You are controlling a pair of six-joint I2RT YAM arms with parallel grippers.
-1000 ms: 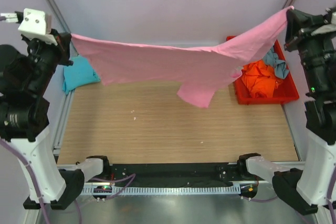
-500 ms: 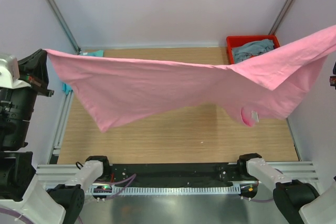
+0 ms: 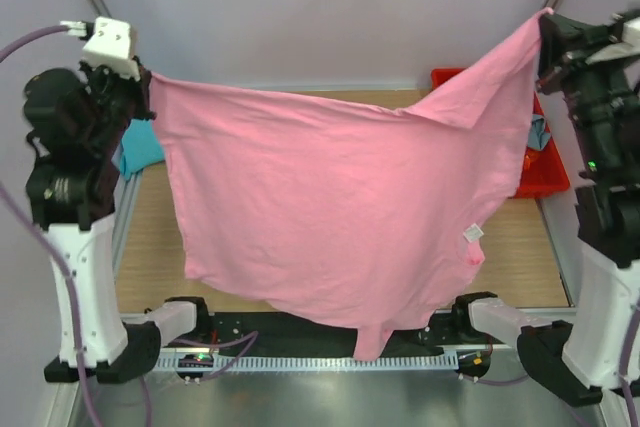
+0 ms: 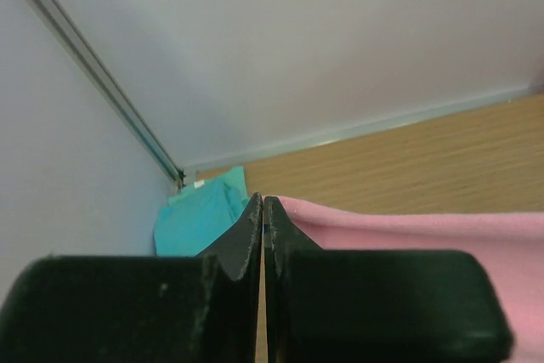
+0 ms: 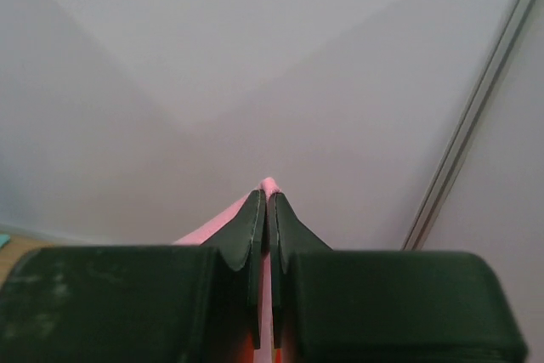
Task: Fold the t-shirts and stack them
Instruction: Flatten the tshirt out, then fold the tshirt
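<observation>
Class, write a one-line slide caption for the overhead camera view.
The left gripper and right gripper pinch a pink t-shirt by its upper edge, spread in the air above the wooden table.

Looks along the right gripper point(image 5: 265, 201), its 2 black fingers point(image 5: 252, 235) pressed together at centre on the pink t-shirt point(image 5: 217, 227). Shows a small pink peak poking past the tips at 12 o'clock and a pink edge slanting away toward 8 o'clock. Backs onto pale lilac wall point(image 5: 170, 65), with a metal frame rail point(image 5: 476, 108) running from 2 o'clock down to 4 o'clock.
</observation>
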